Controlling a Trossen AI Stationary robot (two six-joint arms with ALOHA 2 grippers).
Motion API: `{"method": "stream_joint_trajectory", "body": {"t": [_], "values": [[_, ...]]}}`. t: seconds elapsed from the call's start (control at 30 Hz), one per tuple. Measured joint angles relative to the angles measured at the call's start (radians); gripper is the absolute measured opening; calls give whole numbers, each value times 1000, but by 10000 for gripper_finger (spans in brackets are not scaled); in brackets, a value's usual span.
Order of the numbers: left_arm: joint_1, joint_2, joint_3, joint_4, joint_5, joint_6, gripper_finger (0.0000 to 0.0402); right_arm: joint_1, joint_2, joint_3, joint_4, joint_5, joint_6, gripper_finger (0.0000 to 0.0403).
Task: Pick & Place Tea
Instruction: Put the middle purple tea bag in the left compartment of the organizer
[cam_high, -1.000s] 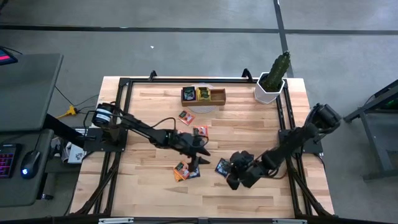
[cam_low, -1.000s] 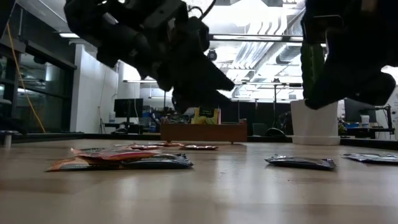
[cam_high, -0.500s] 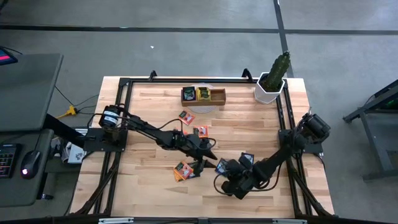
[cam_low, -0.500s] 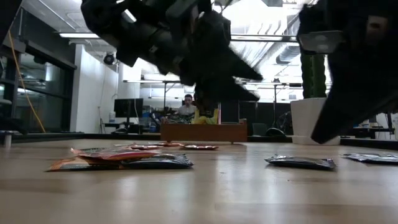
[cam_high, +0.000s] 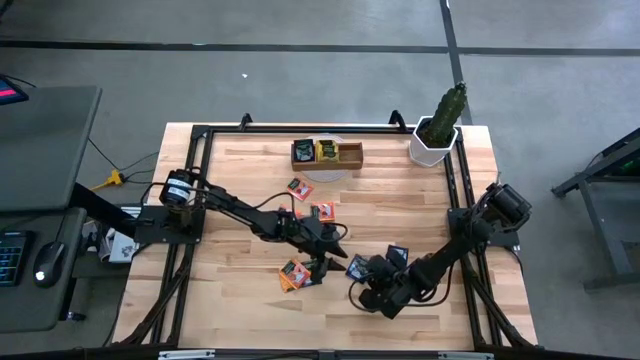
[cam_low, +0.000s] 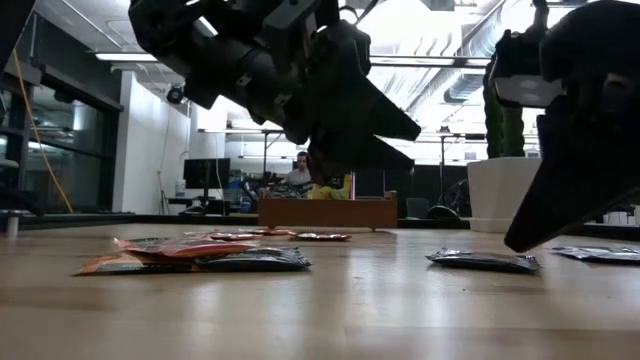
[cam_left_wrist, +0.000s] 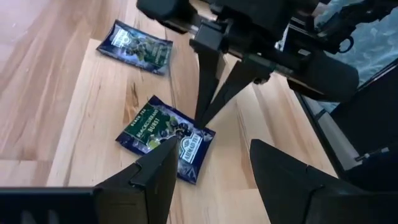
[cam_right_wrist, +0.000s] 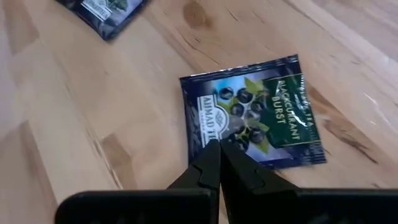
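Note:
A dark blue tea sachet (cam_right_wrist: 255, 118) lies flat on the wooden table (cam_high: 400, 200), right of centre near the front. My right gripper (cam_right_wrist: 217, 148) is shut and slants down from the right, its tips over the sachet's printed face (cam_left_wrist: 165, 137). My left gripper (cam_left_wrist: 211, 177) hovers open just left of that sachet, clear of it, with the sachet ahead of its fingers. In the high view the left gripper (cam_high: 338, 250) and the right gripper (cam_high: 362, 272) stand close together. My right gripper brings its shut fingertips (cam_left_wrist: 199, 119) down at a slant onto the sachet's top face, near one edge (cam_left_wrist: 194, 129). The sachet lies flat on the table. Whether the tips touch it or stop just above it, I cannot tell.
A second dark sachet (cam_left_wrist: 137, 46) lies just beyond, toward the right. A small pile of orange and dark sachets (cam_high: 298, 274) lies front left, with loose orange ones (cam_high: 322, 211) mid-table. The wooden tray (cam_high: 327, 153) and a potted plant (cam_high: 438, 128) stand at the back.
My left gripper has slid toward the table's right edge, toward the dark blue sachet, then stopped, still open. My right gripper has sunk and tipped further down toward the same sachet while staying shut. The sachet has kept its place.

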Motion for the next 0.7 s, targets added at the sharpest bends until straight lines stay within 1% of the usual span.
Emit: {"method": "stream_joint_trajectory", "body": {"t": [0.17, 0.27, 0.33, 0.43, 0.53, 0.6, 0.7], "values": [[0, 0, 0, 0, -22, -19, 199, -1, 0, -28, 44, -10, -1, 0], [1, 35, 14, 14, -22, -44, 199, -1, 0, -49, 61, -33, 4, 0], [1, 51, 20, -6, -7, -69, 199, -1, -3, -66, 88, -40, 5, 0], [1, 114, 76, 23, 31, -124, 199, -1, -5, -89, 130, -47, 5, 0], [0, 150, 96, -27, 36, -177, 199, -1, -5, -101, 150, -50, 6, 0], [3, 181, 137, -15, 27, -226, 199, -2, -5, -101, 149, -54, 5, 0], [15, 189, 158, -83, 26, -279, 199, -4, -5, -101, 151, -58, 1, 0]]}}
